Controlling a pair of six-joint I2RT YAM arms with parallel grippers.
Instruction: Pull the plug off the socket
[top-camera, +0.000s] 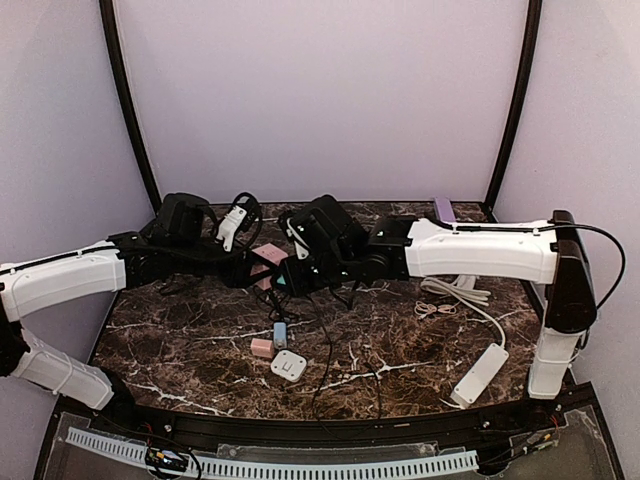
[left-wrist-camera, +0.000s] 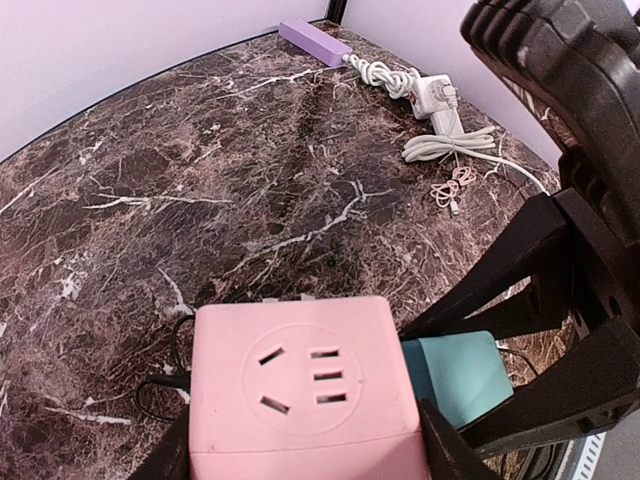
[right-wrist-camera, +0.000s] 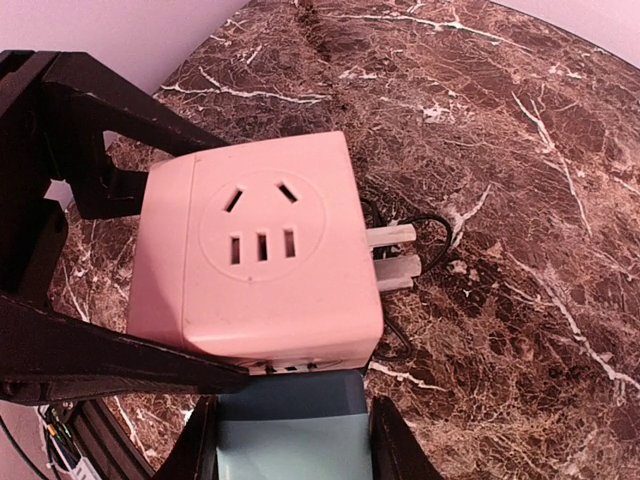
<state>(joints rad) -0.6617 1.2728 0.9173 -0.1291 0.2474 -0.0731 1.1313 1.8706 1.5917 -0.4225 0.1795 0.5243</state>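
Your left claw (left-wrist-camera: 300, 455) clamps the pink socket (right-wrist-camera: 260, 240) above the worktop; your right claw (right-wrist-camera: 290, 450) grips its teal plug (right-wrist-camera: 290, 400).

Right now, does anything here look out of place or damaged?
No damage shows. The pink socket hangs above the table, held by the left gripper; the right gripper grips its teal plug. Bare metal pins stick out of one side.

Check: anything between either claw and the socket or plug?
Nothing visible. The left claw is shut on the pink socket, and the right claw is shut on the teal plug seated in it. Both grasps are direct.
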